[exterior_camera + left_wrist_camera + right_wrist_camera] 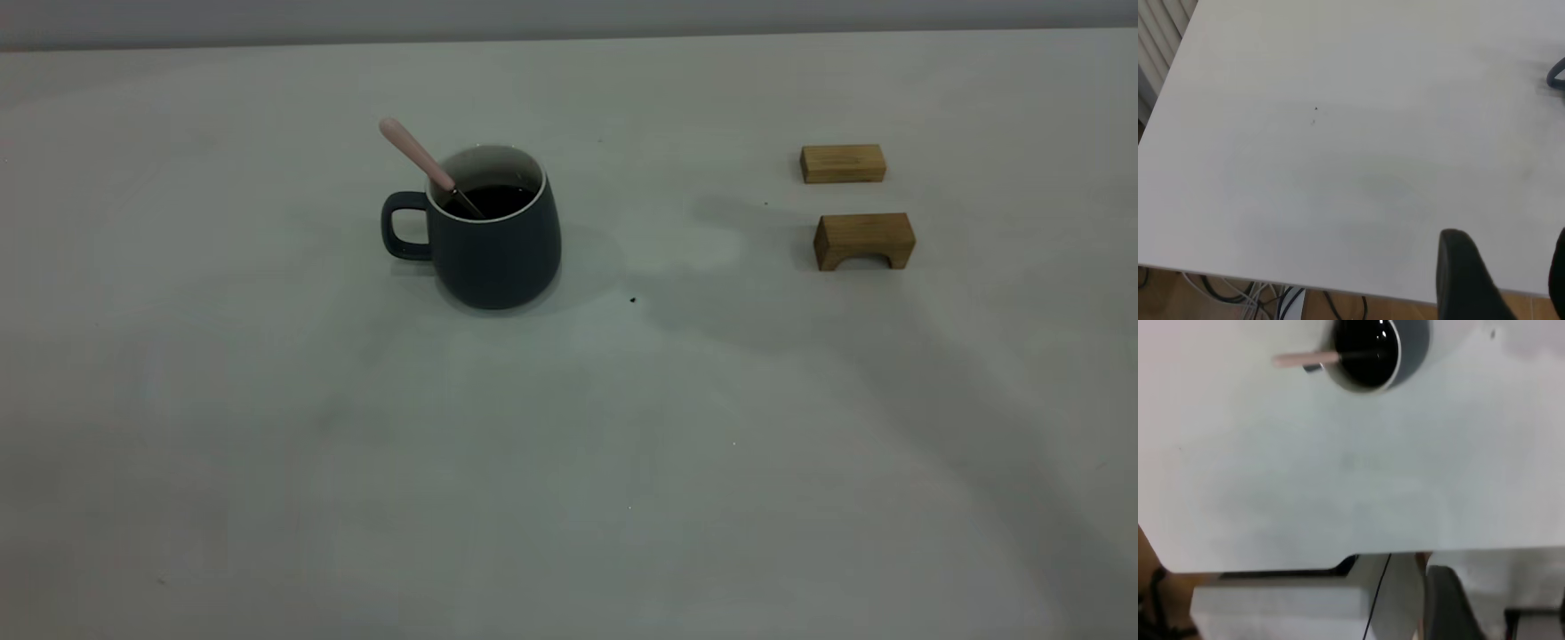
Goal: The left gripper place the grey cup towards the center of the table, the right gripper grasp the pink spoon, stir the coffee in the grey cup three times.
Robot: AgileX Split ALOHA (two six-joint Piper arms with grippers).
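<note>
The grey cup stands upright near the middle of the table, its handle to the left, with dark coffee inside. The pink spoon leans in the cup, its handle sticking out up and to the left over the rim. No gripper shows in the exterior view. From the right wrist view the cup, the coffee and the spoon lie far off, and my right gripper hangs open beyond the table's edge. My left gripper is open and holds nothing, over the table's edge; only the cup's handle shows there.
Two tan wooden blocks sit at the right of the table: a flat one farther back and an arched one nearer. A tiny dark speck lies right of the cup. Cables hang below the table edge.
</note>
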